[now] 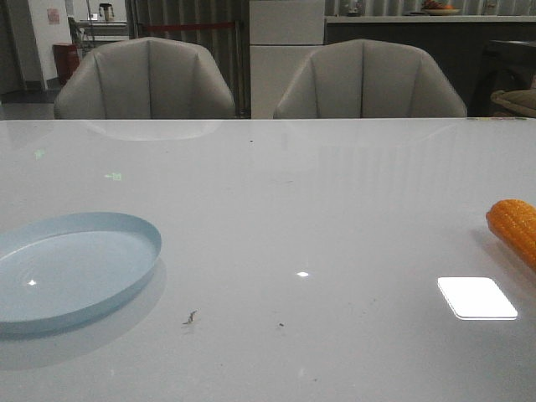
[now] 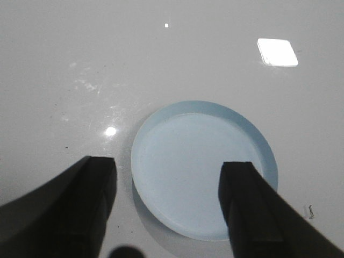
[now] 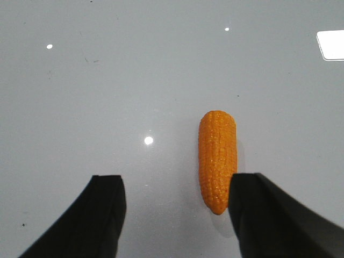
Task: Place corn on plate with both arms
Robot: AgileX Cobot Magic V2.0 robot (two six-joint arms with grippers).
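The orange corn lies on the white table at the far right edge of the front view, partly cut off. In the right wrist view the corn lies flat, its tapered end close beside one finger of my open, empty right gripper, which hangs above the table. The pale blue plate sits empty at the front left. In the left wrist view the plate lies below my open, empty left gripper. Neither gripper shows in the front view.
Two grey chairs stand behind the table's far edge. A bright light reflection lies on the table near the corn. Small dark specks mark the table front.
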